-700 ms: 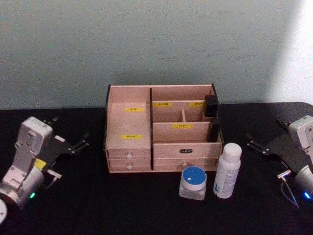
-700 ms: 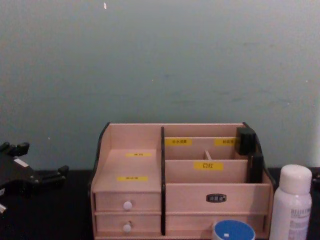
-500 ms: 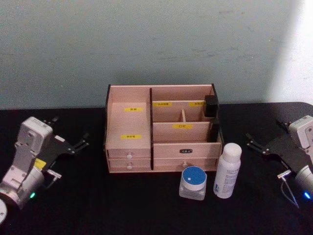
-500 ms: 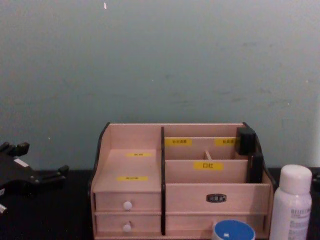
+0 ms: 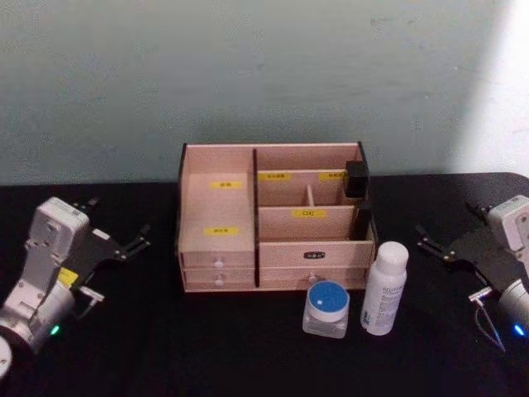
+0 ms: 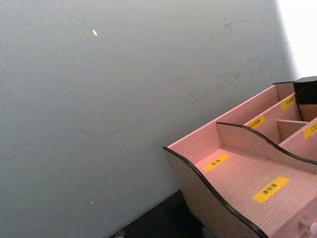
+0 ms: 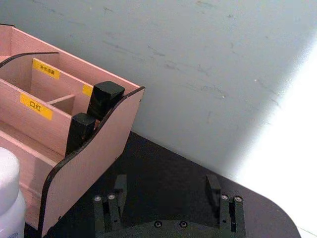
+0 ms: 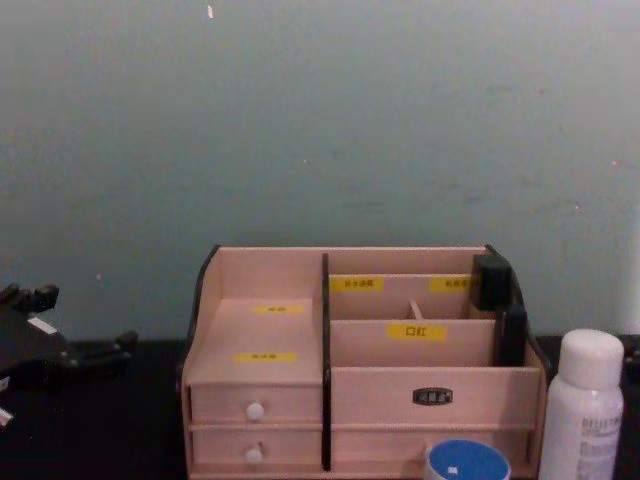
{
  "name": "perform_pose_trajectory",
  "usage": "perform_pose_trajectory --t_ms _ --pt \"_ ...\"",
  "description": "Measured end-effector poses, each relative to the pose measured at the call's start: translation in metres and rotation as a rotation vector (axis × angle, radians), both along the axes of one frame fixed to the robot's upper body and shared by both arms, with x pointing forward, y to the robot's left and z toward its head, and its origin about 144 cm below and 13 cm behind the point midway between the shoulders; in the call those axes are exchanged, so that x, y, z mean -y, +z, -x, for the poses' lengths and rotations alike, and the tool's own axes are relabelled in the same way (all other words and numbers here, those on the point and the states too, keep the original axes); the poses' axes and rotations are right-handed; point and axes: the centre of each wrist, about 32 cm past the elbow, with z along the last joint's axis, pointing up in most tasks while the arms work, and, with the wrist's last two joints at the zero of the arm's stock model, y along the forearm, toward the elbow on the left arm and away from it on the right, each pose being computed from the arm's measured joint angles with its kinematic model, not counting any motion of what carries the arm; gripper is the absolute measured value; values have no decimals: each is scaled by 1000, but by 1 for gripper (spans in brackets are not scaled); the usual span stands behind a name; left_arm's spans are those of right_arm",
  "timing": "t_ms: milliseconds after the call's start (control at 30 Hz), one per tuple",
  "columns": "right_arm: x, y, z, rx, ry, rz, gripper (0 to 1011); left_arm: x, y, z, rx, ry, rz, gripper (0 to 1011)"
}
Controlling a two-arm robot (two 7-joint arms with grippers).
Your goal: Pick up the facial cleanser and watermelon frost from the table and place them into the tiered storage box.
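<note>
On black table [image 5: 248, 360], left claw [image 5: 116, 222] and right claw [image 5: 446, 227] gape empty beside storage box [image 5: 216, 208], jar [image 5: 326, 308], bottle [image 5: 384, 289].

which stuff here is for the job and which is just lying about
For the job: tiered storage box, white bottle, blue-lidded jar, open left gripper far left, open right gripper far right.
Lying about: two black blocks in the box's right side.

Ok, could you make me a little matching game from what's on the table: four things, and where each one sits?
Things:
1 white bottle
2 blue-lidded jar
3 tiered storage box
4 left gripper

Places:
A far left over the table, fingers open
B rear middle of the table
C at the box's front right corner
D before the box, just left of the bottle

Pairs: 1-C, 2-D, 3-B, 4-A.
</note>
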Motion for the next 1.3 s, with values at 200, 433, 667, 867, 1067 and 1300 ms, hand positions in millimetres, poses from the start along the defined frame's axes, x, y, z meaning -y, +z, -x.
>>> perform_pose_trajectory --t_ms 200,433,667,867,1067,1300 --pt "0 0 0 0 0 0 1003 0 0 0 0 0 0 1001" --pt "0 0 0 0 0 0 1002 0 0 0 0 0 0 1001" --pt "0 0 0 0 0 0 1003 0 0 0 0 0 0 1001" --pt "0 0 0 0 0 0 1003 0 0 0 0 0 0 1001" --pt "0 0 0 0 0 0 1003 0 0 0 0 0 0 1001" --pt "1 1 0 0 0 -1 1003 0 0 0 0 0 0 1001"
